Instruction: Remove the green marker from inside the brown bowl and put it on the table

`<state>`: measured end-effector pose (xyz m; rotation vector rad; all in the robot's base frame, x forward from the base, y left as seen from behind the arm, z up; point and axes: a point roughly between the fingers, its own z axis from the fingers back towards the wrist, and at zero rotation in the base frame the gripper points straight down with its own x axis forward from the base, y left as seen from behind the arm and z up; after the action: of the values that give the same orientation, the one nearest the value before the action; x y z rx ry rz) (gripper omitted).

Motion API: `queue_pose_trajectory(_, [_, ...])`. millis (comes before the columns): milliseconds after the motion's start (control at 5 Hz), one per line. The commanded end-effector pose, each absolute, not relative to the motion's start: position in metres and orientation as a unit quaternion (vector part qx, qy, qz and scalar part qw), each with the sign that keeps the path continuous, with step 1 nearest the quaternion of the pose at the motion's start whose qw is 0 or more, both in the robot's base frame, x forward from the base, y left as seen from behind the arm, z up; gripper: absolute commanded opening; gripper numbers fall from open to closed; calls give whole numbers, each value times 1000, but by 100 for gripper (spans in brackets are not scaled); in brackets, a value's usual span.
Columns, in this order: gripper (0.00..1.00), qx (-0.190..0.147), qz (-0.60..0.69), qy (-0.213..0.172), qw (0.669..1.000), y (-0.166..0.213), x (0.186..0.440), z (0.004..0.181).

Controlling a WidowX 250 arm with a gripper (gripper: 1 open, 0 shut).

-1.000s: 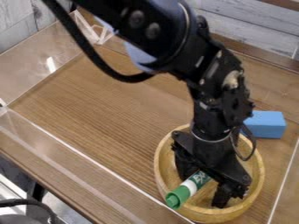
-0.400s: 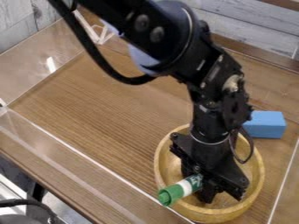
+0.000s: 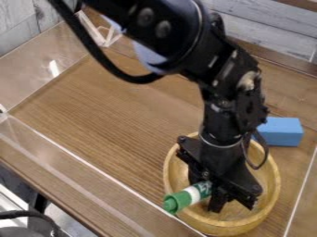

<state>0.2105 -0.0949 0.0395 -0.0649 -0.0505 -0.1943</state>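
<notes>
The brown bowl (image 3: 176, 178) sits on the table (image 3: 111, 111) at the lower right, wide and shallow with a thick tan rim. My black gripper (image 3: 218, 192) points straight down into it and is shut on the green marker (image 3: 188, 197). The marker's green cap end sticks out to the lower left over the bowl's front rim. Its other end is hidden behind the fingers. The black arm rises from the bowl toward the upper left and covers the bowl's middle.
A small blue block (image 3: 284, 131) lies on the table just right of the arm, behind the bowl. Low clear plastic walls (image 3: 37, 153) run along the table's left and near edges.
The jaws have shut on the marker. Its green end has shifted a little to the left and now reaches over the bowl's rim. The arm has stayed in place.
</notes>
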Motion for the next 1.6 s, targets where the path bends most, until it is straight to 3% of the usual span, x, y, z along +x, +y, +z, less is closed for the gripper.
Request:
queue_pose_trajectory(0, [0, -41, -100, -59, 992, -100, 221, 57])
queue_pose_trajectory(1400, [0, -55, -78, -64, 993, -103, 213, 55])
